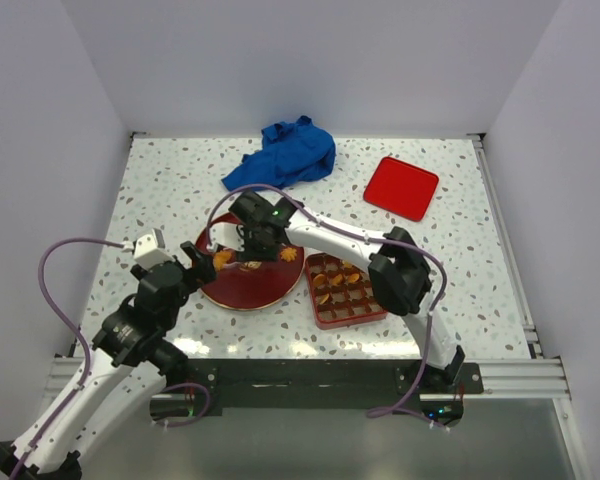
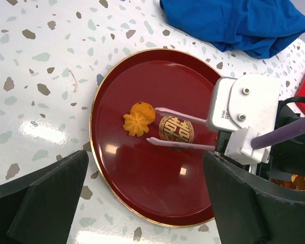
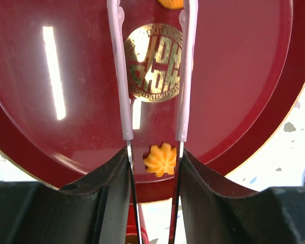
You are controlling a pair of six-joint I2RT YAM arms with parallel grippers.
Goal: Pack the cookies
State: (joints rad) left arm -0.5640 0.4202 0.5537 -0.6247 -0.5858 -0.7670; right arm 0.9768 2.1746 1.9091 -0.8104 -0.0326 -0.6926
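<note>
1. The dark red plate (image 1: 242, 292) is sitting on the speckled bench (image 1: 160, 190).
2. The right pincer (image 2: 152, 124) is reaching in over the plate from its right side. Its two long, thin fingers (image 2: 183, 116) are lying low across the gold emblem (image 2: 176, 129) at the plate's centre.
3. Those fingers are standing part-way spread, with a clear gap between the tips and nothing pinched there.
4. A flower-shaped cookie (image 2: 136, 125) and a round cookie (image 2: 143, 110) are lying on the plate, touching each other. They are just off the emblem, right at the finger tips.
5. A third cookie (image 3: 161, 159), also flower-shaped, is showing between the roots of the fingers, near the plate's rim. It is lying on the plate, not caught between the blades.
6. The left pincer (image 1: 198, 266) is hovering at the plate's left rim, spread wide and holding nothing.
7. A compartment tray (image 1: 346, 318) is sitting just beside the plate's right rim, with several cookies (image 1: 337, 281) lying in its cells.
8. A blue cloth (image 1: 285, 155) is lying beyond the plate's far side, and a red lid (image 1: 401, 187) is lying well apart to the far right.
</note>
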